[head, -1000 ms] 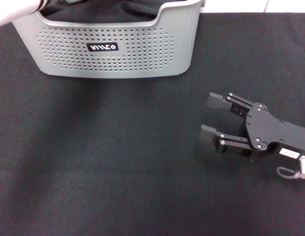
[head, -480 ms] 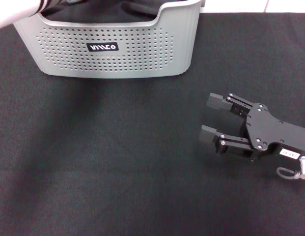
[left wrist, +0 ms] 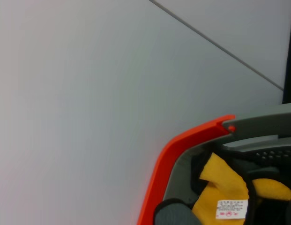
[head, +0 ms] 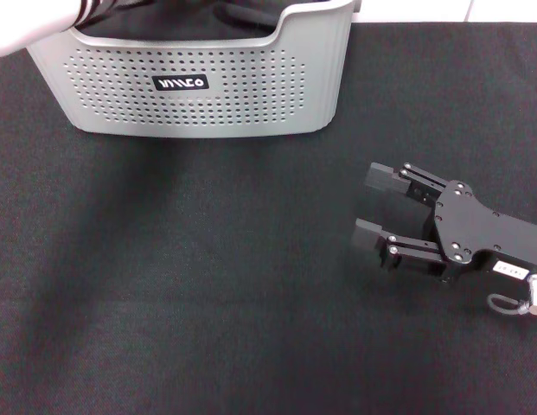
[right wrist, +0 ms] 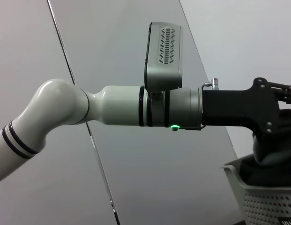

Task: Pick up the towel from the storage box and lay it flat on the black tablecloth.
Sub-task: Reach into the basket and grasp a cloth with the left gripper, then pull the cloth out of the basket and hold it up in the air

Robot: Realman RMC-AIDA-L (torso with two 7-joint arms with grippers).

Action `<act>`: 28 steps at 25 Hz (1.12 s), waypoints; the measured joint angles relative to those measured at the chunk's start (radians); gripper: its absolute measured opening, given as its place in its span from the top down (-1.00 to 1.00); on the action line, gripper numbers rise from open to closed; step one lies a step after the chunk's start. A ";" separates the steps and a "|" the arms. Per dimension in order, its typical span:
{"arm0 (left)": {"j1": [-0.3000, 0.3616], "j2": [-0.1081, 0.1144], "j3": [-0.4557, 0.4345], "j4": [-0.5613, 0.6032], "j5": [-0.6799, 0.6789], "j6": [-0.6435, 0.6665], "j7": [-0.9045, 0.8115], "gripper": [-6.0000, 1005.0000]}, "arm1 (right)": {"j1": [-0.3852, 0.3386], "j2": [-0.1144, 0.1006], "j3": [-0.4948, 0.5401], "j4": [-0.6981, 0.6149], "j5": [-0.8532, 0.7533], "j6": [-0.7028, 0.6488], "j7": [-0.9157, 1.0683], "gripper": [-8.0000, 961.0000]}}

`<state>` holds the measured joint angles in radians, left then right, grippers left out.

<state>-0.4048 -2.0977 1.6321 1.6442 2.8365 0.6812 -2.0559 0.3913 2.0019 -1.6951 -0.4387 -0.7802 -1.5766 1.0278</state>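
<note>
Towel (left wrist: 220,197), grey-teal microfibre with yellow reverse, is lying inside the perforated light grey plastic storage box (head: 207,104) at upper left; nothing is lying spread on the black textured tablecloth (head: 207,303) yet. Left gripper (right wrist: 276,140) is reaching into the box, fingers' state untellable; right gripper (head: 380,212) is resting at lower right, fingers spread.

Plain grey wall (right wrist: 136,187), thin dark panel seams (right wrist: 96,159)

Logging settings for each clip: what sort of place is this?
Probably a lab or test bench: a table under a black cloth, a grey plastic basket, plain grey wall panels, no household clutter.
</note>
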 joint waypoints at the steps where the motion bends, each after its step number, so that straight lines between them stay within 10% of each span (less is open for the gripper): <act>1: 0.000 0.000 0.000 -0.001 0.000 -0.004 0.000 0.26 | 0.000 0.000 0.000 0.000 0.000 0.000 0.000 -0.80; 28: 0.048 -0.001 -0.006 0.043 -0.005 -0.022 -0.007 0.90 | -0.011 0.000 0.016 0.000 0.003 0.000 -0.001 -0.80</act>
<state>-0.3568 -2.0984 1.6258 1.6875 2.8310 0.6591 -2.0627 0.3806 2.0017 -1.6789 -0.4388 -0.7773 -1.5769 1.0267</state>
